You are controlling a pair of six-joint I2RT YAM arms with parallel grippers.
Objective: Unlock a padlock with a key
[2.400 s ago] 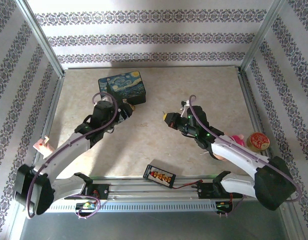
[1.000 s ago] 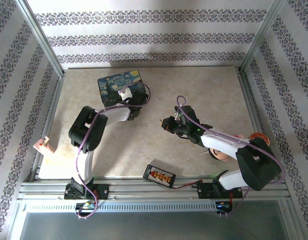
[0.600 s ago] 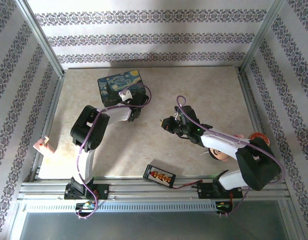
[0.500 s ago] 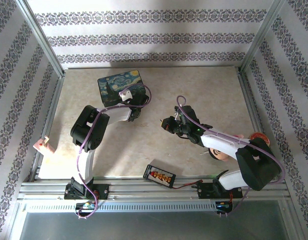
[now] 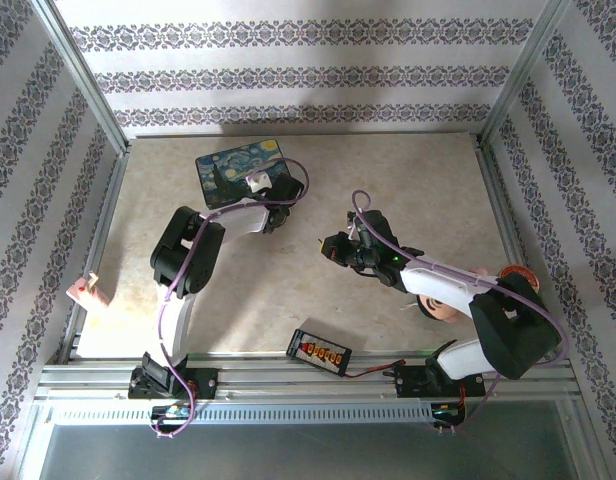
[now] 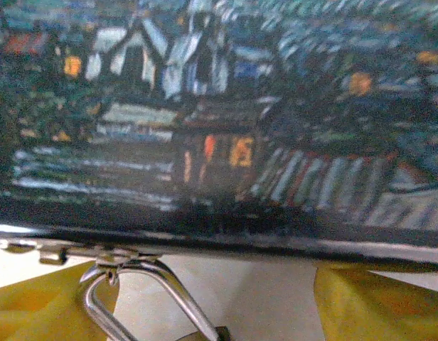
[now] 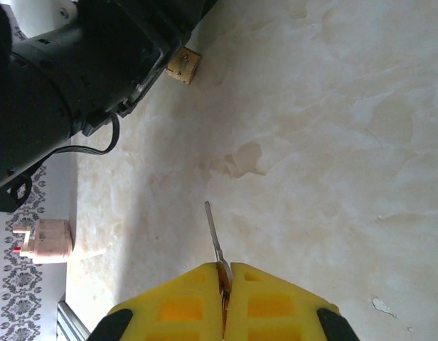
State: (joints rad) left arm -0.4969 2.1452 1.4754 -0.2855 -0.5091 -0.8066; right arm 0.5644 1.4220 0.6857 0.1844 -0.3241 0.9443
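Observation:
The padlock lies against the front wall of the dark blue painted box (image 6: 219, 106). Its thin metal shackle (image 6: 144, 284) and the top of its body (image 6: 205, 335) sit between the yellow fingers (image 6: 41, 305) of my left gripper (image 6: 212, 305), which stands open. From above, my left gripper (image 5: 269, 205) is at the front right corner of the box (image 5: 233, 170). My right gripper (image 7: 225, 273) is shut on the key (image 7: 213, 231), whose thin blade sticks out over the table toward the brass padlock (image 7: 183, 65). In the top view my right gripper (image 5: 330, 248) hovers mid-table.
A black strip with orange plugs (image 5: 318, 350) lies by the near edge. A round gold-red tin (image 5: 515, 277) sits at the right edge, with a pinkish object (image 5: 443, 305) under the right arm. A small pink piece (image 5: 88, 292) sits at the left. Metal frame posts fence the table.
My left arm has folded in, and its gripper has slid right along the box front to the padlock. The right gripper has moved down with the key.

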